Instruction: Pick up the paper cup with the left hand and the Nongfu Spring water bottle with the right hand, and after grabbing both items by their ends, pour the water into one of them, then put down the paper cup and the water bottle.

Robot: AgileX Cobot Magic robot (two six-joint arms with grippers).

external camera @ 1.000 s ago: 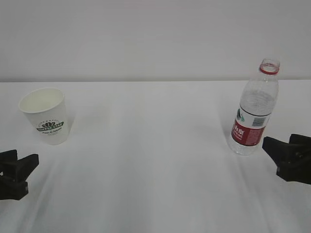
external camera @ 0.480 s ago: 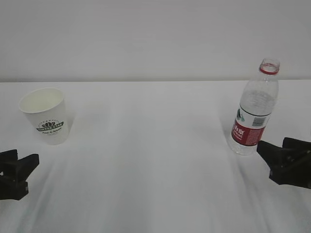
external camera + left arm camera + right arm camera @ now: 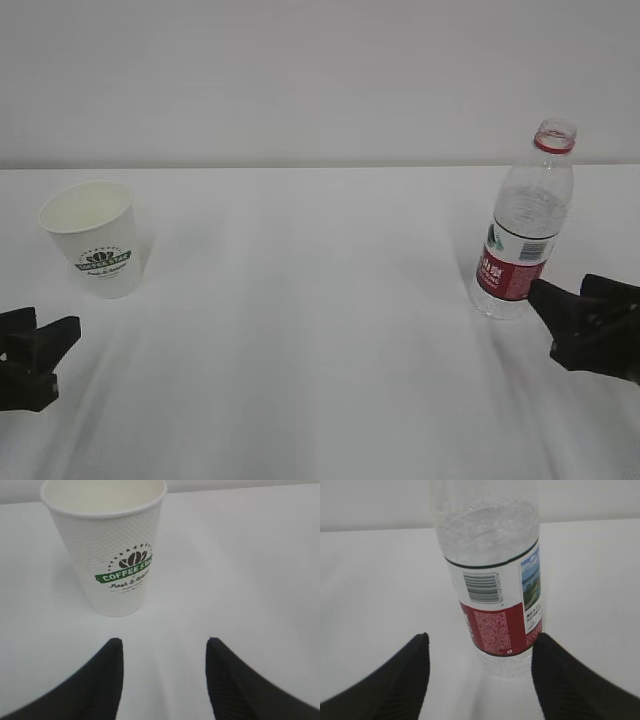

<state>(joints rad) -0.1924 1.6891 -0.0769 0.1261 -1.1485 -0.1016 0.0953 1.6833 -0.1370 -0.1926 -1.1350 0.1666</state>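
The white paper cup [image 3: 95,241] [image 3: 110,550] with a green logo stands upright at the left of the table. My left gripper [image 3: 45,345] [image 3: 162,642] sits open in front of it, a short gap away, nothing between its fingers. The uncapped Nongfu Spring water bottle [image 3: 525,225] [image 3: 492,587], red label, stands upright at the right. My right gripper [image 3: 565,295] [image 3: 480,640] is open just in front of the bottle's base, the base slightly right of centre and near the right finger [image 3: 555,675]. Whether they touch I cannot tell. Water is not clearly visible in the bottle.
A white table [image 3: 320,330] stretches between cup and bottle. A plain white wall [image 3: 320,80] rises behind the table's far edge.
My right gripper has crept left and forward toward the bottle's base. The left gripper, cup and bottle have stayed put.
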